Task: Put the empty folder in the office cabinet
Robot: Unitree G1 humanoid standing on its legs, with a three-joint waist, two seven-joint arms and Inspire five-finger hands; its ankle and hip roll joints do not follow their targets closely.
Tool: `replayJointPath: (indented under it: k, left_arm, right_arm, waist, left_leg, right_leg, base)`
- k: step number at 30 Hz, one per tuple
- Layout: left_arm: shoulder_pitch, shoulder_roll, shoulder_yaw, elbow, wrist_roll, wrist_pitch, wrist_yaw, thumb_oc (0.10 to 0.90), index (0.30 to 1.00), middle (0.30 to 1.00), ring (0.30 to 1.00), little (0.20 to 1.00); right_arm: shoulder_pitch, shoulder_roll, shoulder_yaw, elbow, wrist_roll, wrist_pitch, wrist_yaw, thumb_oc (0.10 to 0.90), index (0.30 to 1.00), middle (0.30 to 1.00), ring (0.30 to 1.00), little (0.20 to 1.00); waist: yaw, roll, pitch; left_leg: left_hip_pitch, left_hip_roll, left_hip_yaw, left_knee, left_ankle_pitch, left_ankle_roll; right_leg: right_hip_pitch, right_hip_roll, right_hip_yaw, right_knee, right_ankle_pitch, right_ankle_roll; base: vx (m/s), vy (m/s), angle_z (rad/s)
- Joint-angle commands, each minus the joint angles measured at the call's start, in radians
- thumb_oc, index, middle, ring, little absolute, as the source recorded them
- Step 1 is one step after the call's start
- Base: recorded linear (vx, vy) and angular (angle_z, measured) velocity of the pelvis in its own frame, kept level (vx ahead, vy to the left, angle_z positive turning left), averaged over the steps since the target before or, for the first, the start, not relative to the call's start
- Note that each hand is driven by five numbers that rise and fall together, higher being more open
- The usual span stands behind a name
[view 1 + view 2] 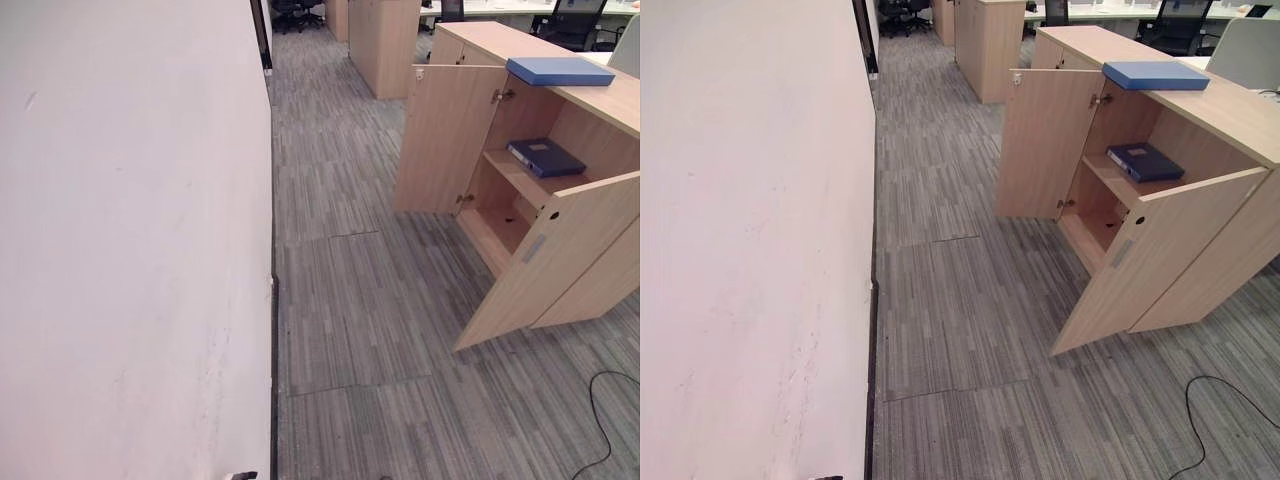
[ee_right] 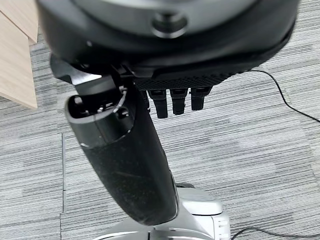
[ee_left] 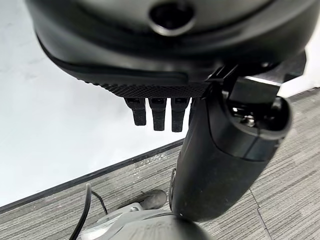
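Grey striped carpet [image 1: 340, 300] runs between a white wall [image 1: 130, 240] on the robot's left and a light wooden cabinet [image 1: 590, 95] on its right. Both cabinet doors stand open. A blue folder [image 1: 560, 70] lies flat on the cabinet's top, near the edge above the opening. A darker folder [image 1: 545, 156] already lies on the shelf [image 1: 505, 170] inside; which of the two is the empty one cannot be told from here, though the one on top seems the likelier candidate.

Left robot hand [image 3: 157, 112] hangs beside the wall, fingers straight and relaxed, thumb apart from them, holding nothing. Right robot hand [image 2: 175, 102] hangs over the carpet in the same loose pose, also empty, with a corner of a cabinet door [image 2: 17, 55] nearby.

Judging by this, the task has barely begun: the doors are ready, but the robot stands well apart from the cabinet. It has yet to approach, grasp the folder on top and set it on a shelf.
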Motion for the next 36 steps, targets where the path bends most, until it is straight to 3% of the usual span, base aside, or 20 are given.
replayJointPath:
  k: [1,18,36]
  left_arm:
    - [-0.017,0.002,0.013,0.097,-0.028,0.017,-0.005,0.800,0.900,0.900,0.900,0.900]
    - [-0.017,0.014,0.024,0.124,-0.022,0.030,-0.049,0.800,0.900,0.900,0.900,0.900]
    - [-0.019,0.030,0.009,0.142,0.022,0.032,-0.042,0.800,0.900,0.900,0.900,0.900]
  right_arm:
    - [-0.044,-0.006,0.001,0.043,0.011,-0.011,-0.001,0.800,0.900,0.900,0.900,0.900]
    - [-0.035,0.012,0.029,0.037,-0.011,-0.013,0.021,0.800,0.900,0.900,0.900,0.900]
    - [-0.024,0.033,-0.026,0.047,0.124,-0.040,0.026,0.800,0.900,0.900,0.900,0.900]
  waist:
    - [-0.009,-0.034,-0.033]
    - [-0.009,-0.053,-0.056]
    - [-0.016,-0.062,-0.069]
  left_leg:
    - [0.008,-0.074,-0.062,-0.008,-0.119,-0.006]
    - [0.018,-0.072,-0.061,-0.008,-0.129,-0.008]
    - [0.026,-0.070,-0.056,-0.008,-0.137,-0.009]
  right_leg:
    - [0.026,0.019,0.008,0.008,-0.062,0.085]
    - [0.034,0.018,0.005,0.008,-0.066,0.087]
    - [0.039,0.018,0.006,0.008,-0.070,0.089]
  base:
    - [0.00,0.000,0.00]
    - [0.00,-0.001,0.00]
    - [0.00,0.000,0.00]
